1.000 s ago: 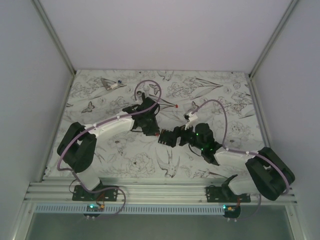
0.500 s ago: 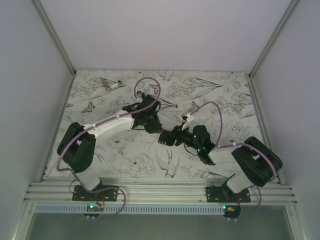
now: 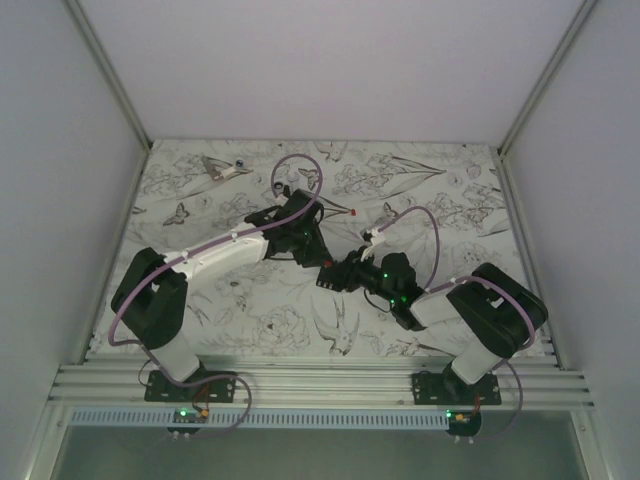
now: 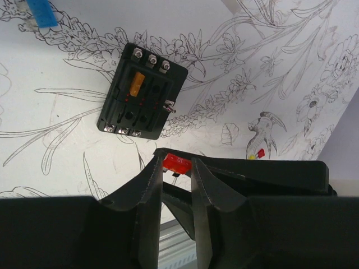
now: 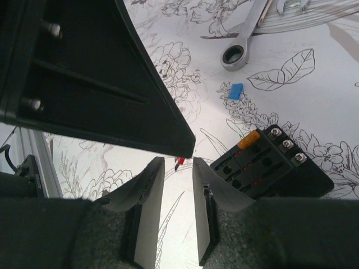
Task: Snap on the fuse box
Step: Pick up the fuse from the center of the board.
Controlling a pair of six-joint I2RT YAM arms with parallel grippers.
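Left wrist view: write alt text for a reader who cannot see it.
The left pincer grips a small red fuse at its tip. Beyond it, the black fuse box lies flat on the flower-printed table, one orange fuse in its slots.

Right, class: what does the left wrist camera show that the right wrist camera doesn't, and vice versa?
Left wrist only: the left end effector pinching a red fuse, seen plainly; the other view catches only a red sliver. Right wrist only: a wrench. Both: the fuse box with one orange fuse in it, and a piece of blue tape nearby.
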